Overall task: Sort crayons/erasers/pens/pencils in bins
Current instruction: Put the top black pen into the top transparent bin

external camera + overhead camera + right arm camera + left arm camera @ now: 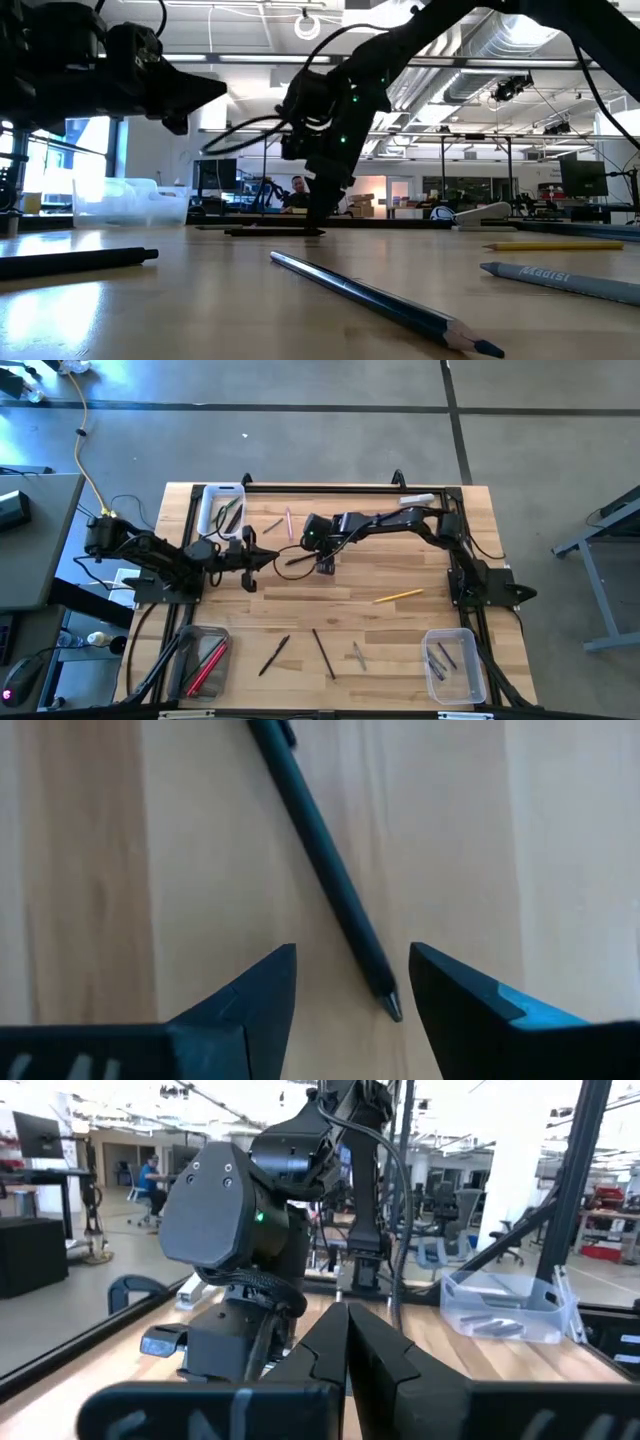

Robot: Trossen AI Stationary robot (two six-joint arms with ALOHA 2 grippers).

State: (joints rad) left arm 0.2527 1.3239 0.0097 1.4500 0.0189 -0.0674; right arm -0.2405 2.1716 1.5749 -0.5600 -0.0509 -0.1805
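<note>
A black pen (325,860) lies flat on the wooden table. My right gripper (352,982) is open and points steeply down at it, one finger on either side of the pen's tip without touching it. In the high view this gripper (324,566) is at the table's middle, with the pen (299,559) just left of it. My left gripper (268,558) waits shut just left of the pen, pointing level toward the right arm. The three bins are a white-rimmed one (206,510) at the far left, a grey-tinted one (183,650) holding red sticks at the near left, and a clear one (478,660) at the near right.
Loose sticks lie on the table: a yellow pencil (398,596), a pink one (289,522), two black ones (274,655) (322,653) and a grey one (358,653). In the low view a blue pencil (380,300) lies close to the camera. A black frame (330,488) runs along the far edge.
</note>
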